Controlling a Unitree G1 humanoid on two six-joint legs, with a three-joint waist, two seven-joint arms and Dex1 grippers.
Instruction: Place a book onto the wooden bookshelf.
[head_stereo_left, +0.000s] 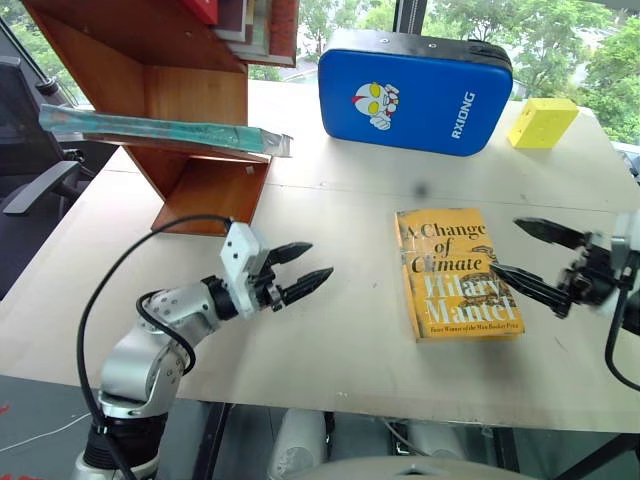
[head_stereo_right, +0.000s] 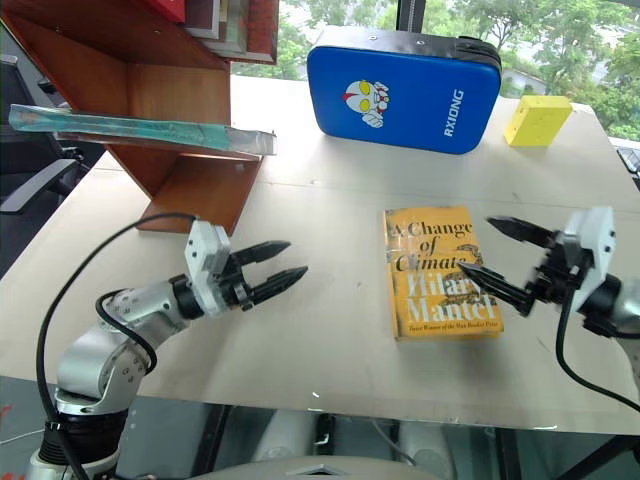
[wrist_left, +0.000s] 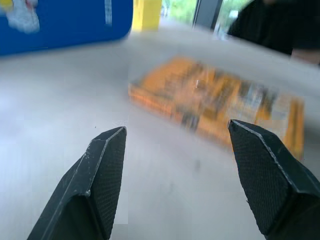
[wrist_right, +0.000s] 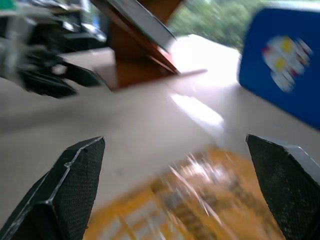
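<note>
The book (head_stereo_left: 160, 130), thin and teal in clear wrap, lies flat across a lower board of the wooden bookshelf (head_stereo_left: 195, 85) at the table's far left, and its ends stick out on both sides. My left gripper (head_stereo_left: 318, 260) hovers open and empty over the bare table in front of the shelf, pointing right. My right gripper (head_stereo_left: 506, 246) is open and empty at the right edge of the yellow book (head_stereo_left: 455, 272), pointing left. In the right wrist view the wide-apart fingers (wrist_right: 65, 185) frame the yellow cover, with the bookshelf (wrist_right: 140, 55) beyond.
The yellow "A Change of Climate" book lies flat at centre right. A blue padded case (head_stereo_left: 415, 90) stands at the back, with a yellow block (head_stereo_left: 542, 122) to its right. The table's front edge (head_stereo_left: 330, 395) runs much lower in the view than both grippers.
</note>
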